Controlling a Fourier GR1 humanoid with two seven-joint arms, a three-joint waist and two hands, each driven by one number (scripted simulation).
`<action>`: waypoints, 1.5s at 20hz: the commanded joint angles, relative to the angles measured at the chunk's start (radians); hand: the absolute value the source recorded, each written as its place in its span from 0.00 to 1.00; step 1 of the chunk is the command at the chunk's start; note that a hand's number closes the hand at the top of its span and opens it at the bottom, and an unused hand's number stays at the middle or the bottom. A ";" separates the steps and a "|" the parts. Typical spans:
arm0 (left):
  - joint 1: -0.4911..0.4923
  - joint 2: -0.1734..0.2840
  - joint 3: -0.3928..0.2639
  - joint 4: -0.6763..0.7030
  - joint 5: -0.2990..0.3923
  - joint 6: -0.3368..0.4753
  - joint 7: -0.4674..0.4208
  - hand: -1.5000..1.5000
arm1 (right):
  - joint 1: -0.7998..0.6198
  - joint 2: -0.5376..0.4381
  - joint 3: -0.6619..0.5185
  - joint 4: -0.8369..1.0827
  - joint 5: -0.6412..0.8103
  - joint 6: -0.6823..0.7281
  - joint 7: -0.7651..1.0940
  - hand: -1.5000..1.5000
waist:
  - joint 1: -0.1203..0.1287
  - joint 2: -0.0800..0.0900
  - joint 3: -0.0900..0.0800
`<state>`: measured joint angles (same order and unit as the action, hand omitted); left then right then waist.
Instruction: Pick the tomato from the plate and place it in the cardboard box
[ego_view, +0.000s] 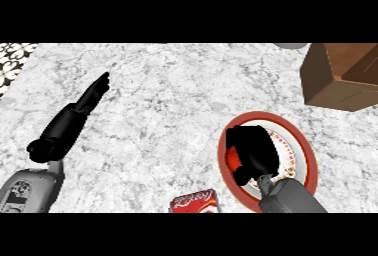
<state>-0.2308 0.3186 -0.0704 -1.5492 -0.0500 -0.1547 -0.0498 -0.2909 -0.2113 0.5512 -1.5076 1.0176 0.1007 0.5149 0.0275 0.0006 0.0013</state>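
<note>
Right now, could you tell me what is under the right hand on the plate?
A sliver of the red tomato shows at the left edge of the right hand, on the red-rimmed plate. The hand covers the rest of it.

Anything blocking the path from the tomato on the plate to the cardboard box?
Nothing visible. The right hand covers the tomato on the plate; only bare counter lies between the plate and the cardboard box at upper right.
</note>
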 joint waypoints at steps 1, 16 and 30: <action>-0.015 -0.005 -0.016 -0.002 0.003 -0.016 -0.005 0.50 | -0.032 -0.029 0.220 -0.097 -0.060 0.066 -0.337 1.00 | 0.052 0.000 0.003; 0.024 0.009 0.023 -0.021 -0.012 0.004 0.000 0.50 | 0.000 -0.431 -0.358 -0.426 -0.636 0.058 -0.768 1.00 | -0.039 -0.002 -0.001; 0.007 -0.039 -0.003 -0.019 -0.057 0.005 -0.001 0.50 | -0.379 -0.500 -0.611 0.261 -0.680 0.144 -0.814 1.00 | -0.001 0.006 -0.001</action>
<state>-0.2224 0.3126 -0.0434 -1.5470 -0.0695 -0.1769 -0.0700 -0.5752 -0.7049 -0.0512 -1.4499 0.2729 0.2602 -0.2278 0.0167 0.0043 -0.0002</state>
